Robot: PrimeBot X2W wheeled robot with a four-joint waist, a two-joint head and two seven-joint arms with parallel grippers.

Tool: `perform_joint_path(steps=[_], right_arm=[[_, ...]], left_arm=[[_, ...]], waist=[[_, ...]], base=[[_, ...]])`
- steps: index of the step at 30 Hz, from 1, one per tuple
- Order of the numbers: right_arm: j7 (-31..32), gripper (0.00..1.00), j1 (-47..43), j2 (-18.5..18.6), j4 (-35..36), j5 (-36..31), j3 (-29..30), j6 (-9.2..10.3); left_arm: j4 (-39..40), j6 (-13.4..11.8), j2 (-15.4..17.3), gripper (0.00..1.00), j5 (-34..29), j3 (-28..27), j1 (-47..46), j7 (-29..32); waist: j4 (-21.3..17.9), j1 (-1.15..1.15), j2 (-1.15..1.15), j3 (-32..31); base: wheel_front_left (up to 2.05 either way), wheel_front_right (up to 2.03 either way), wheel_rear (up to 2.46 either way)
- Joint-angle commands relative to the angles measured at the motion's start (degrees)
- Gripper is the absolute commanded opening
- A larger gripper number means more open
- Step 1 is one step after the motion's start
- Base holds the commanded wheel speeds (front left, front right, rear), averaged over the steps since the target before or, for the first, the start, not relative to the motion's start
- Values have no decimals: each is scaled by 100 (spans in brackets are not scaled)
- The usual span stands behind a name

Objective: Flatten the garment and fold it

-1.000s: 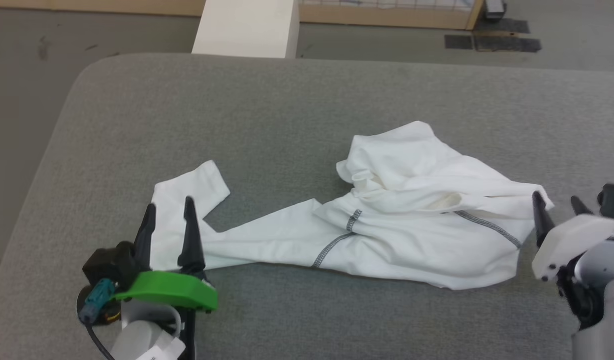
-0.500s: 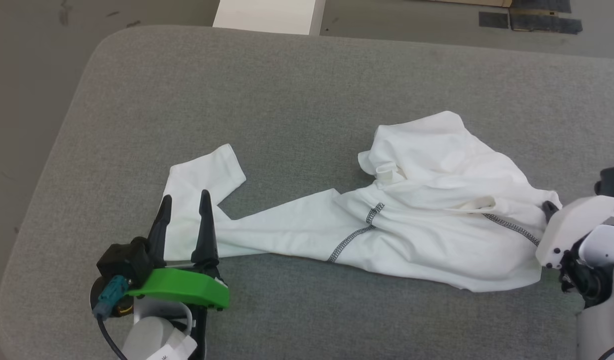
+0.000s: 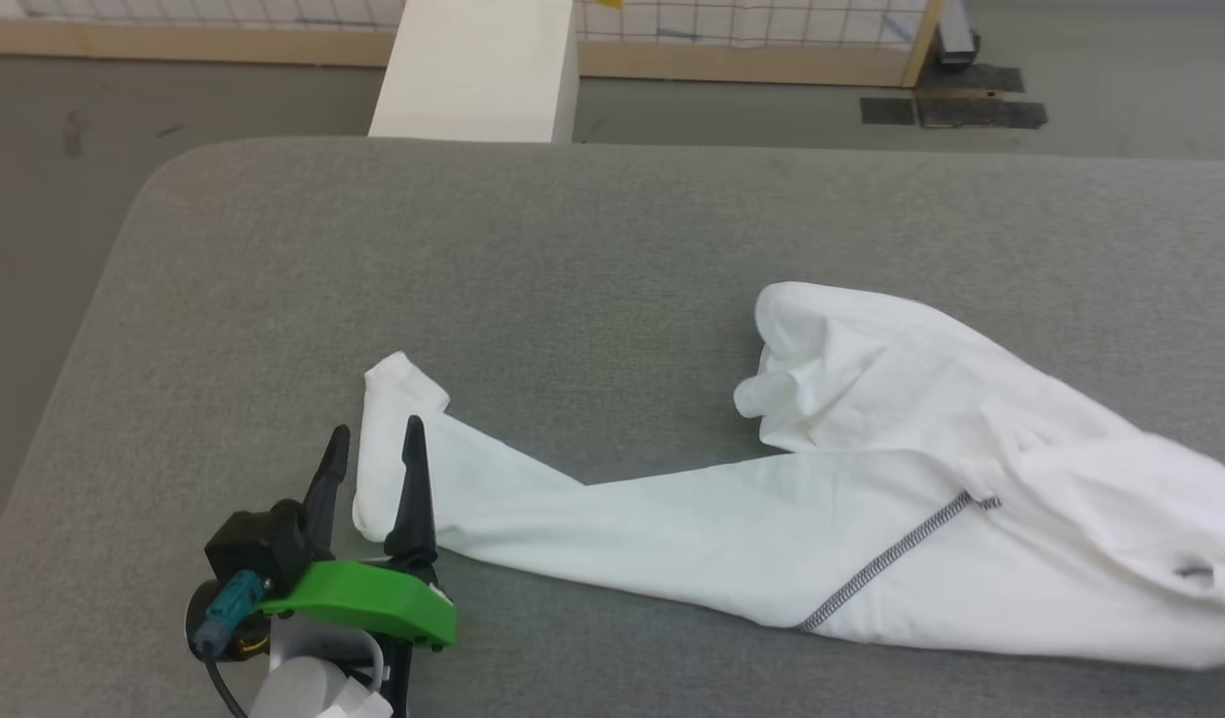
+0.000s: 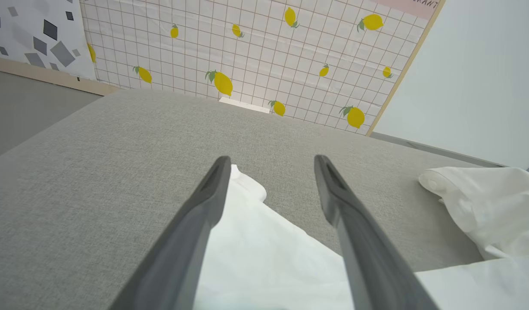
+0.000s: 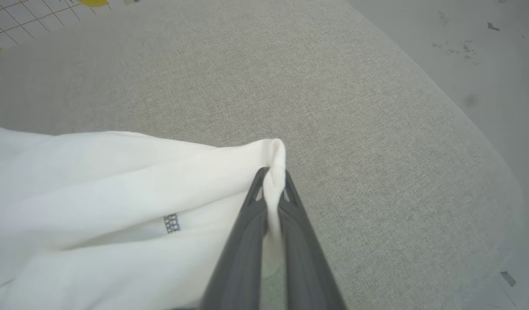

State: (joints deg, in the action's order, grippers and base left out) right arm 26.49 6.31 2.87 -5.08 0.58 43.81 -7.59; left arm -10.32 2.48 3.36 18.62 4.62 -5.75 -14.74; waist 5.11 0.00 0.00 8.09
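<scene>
The garment [image 3: 772, 529] lies drawn out in a long white band across the grey padded table [image 3: 573, 249]. It runs from a narrow end at the lower left to a wider, bunched mass that goes off the right edge (a line of grey speckled stitching [image 3: 892, 563] crosses it there). The left gripper [image 3: 377, 427] sits at the lower left, fingers spread, with the narrow end below them. A white block [image 3: 473, 70] stands beyond the table's far edge.

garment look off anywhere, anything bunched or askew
The garment is not flat: it lies stretched into a narrow twisted strip across the grey surface, bunched at the right, where the right gripper pinches its edge.
</scene>
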Motion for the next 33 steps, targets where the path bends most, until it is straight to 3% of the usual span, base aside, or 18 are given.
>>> perform_joint_path(steps=[1, 2, 3, 7, 11, 17, 26, 33], right_arm=[[89, 0, -156, 0, -116, 71, 13, 10], [133, 22, -243, 0, -188, 100, -28, 10], [132, 100, -341, 0, -250, 146, -95, 10], [-507, 100, -515, 0, -207, 359, -510, 10], [-1425, 100, -716, 0, 85, 370, -1423, 10], [-2309, 100, -805, 0, 508, 546, -2557, 10], [-2494, 100, -755, 0, 609, 667, -3323, 10], [-2548, 100, -655, 0, 535, 752, -3475, 10]], left_arm=[[-27, 39, -26, 100, -102, 8, 57, -26], [-42, 48, -28, 100, -109, 18, 67, -26], [-57, 61, -29, 100, -114, 32, 77, -26], [-112, 125, -34, 100, -148, 128, 100, -26], [-257, 251, -21, 100, -263, 483, -7, 42], [-558, 440, 59, 100, -520, 1400, -633, 790], [-1424, 498, 141, 100, -268, 2599, -1703, 2727], [-1904, 499, 220, 100, -49, 2756, -2117, 3923]], waist=[[-174, 0, 0, -147], [-203, 0, 0, -166], [-233, 0, 0, -184], [-345, 0, 0, -243], [-422, 0, 0, -262], [-584, 0, 0, -150], [-866, 0, 0, 85], [-987, 0, 0, 207]], base=[[0, 0, 0], [0, 0, 0], [0, 0, 0], [0, 0, 0], [0, 0, 0], [0, 0, 0], [0, 0, 0], [0, 0, 0]])
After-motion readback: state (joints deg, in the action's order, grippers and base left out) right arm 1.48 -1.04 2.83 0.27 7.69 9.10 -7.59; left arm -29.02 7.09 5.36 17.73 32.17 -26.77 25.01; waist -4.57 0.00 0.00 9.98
